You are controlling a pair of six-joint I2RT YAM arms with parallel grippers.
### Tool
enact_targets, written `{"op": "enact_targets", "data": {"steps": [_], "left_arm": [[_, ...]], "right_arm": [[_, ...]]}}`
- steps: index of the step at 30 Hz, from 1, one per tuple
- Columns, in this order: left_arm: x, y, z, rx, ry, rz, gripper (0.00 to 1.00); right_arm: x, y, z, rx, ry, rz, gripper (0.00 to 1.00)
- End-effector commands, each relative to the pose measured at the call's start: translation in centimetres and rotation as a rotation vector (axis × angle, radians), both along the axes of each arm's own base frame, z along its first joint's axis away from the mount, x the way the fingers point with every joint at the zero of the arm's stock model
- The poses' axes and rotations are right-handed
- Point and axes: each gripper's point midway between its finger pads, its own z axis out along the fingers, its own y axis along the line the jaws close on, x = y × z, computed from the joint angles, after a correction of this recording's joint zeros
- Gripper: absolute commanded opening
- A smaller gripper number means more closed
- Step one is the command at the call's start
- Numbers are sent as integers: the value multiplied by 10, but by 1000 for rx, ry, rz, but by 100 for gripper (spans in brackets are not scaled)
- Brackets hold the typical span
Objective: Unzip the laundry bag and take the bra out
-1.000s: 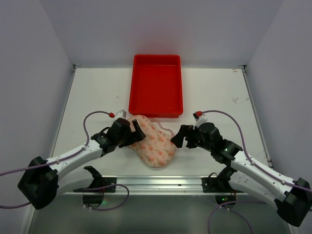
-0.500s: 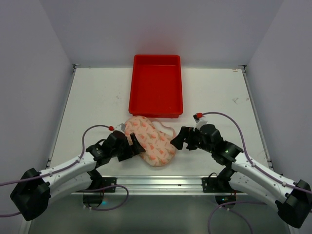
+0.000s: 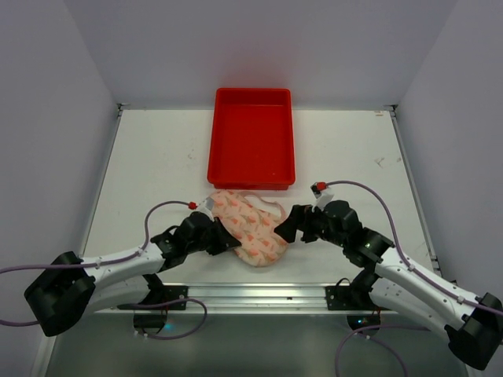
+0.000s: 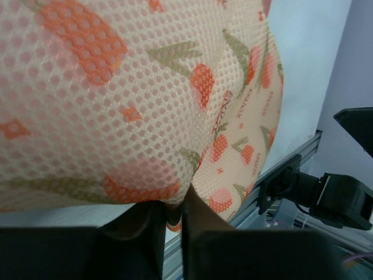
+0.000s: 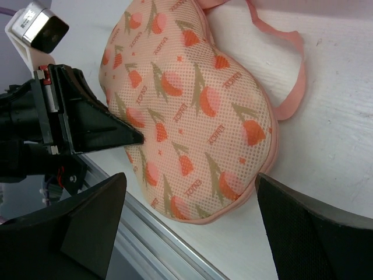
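The laundry bag (image 3: pixel 248 228), a peanut-shaped mesh pouch with orange-red print and pink trim, lies on the table just in front of the red tray. My left gripper (image 3: pixel 226 239) is at its near left edge, and in the left wrist view the left gripper (image 4: pixel 175 213) is shut, pinching a fold of the laundry bag (image 4: pixel 145 99). My right gripper (image 3: pixel 288 226) stands open at the pouch's right side; the right wrist view shows the right gripper (image 5: pixel 190 198) spread wide around the laundry bag (image 5: pixel 186 111) without touching it. A pink loop (image 5: pixel 294 76) trails from the pouch. The bra is hidden.
The red tray (image 3: pixel 213 149) stands behind the pouch, its near rim close to it. An aluminium rail (image 3: pixel 259 293) runs along the table's near edge, right below the pouch. Grey walls close in the left, right and back.
My left gripper slid right and nearer along the pouch and closed on its near left edge. The pouch shifted a little. The right gripper hardly moved.
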Motion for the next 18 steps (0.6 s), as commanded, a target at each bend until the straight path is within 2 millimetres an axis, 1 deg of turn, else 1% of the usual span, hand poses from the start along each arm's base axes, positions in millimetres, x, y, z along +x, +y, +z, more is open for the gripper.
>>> {"op": "enact_targets", "data": {"steps": [1,2,3,4,6,7,9,10,11,13,16,17,18], "left_arm": [[13,-27,39,-142,-82,8,8],[13,-32,45,-156,-88,9,3],[18,-34,51,-165,-101,30,0],[20,-41,62,-194,-97,46,0],[26,-47,72,-222,-97,74,0],[30,-53,79,-244,-85,92,0],[38,-57,86,-260,-83,131,0],[42,-62,92,-277,-74,145,0],[43,-65,95,-284,-71,148,0],[48,-72,102,-302,-56,169,0],[53,-77,106,-311,-40,197,0],[53,-78,105,-310,-34,206,0],[55,-77,105,-311,-31,225,0]], "right_arm": [[-1,-2,4,-17,-51,30,93],[-1,-4,4,-25,-53,27,92],[-2,-6,2,-38,-48,29,92],[-6,-7,1,-42,-48,35,91],[-9,-7,1,-41,-54,38,89],[-11,-8,0,-45,-53,39,85],[-15,-11,-5,-69,-50,27,82],[-16,-12,-7,-80,-46,25,80],[-20,-11,-8,-84,-44,36,78],[-23,-12,-12,-95,-30,29,70],[-29,-14,-11,-85,-26,24,64],[-31,-14,-11,-81,-25,26,60],[-32,-14,-9,-69,-27,21,58]]}}
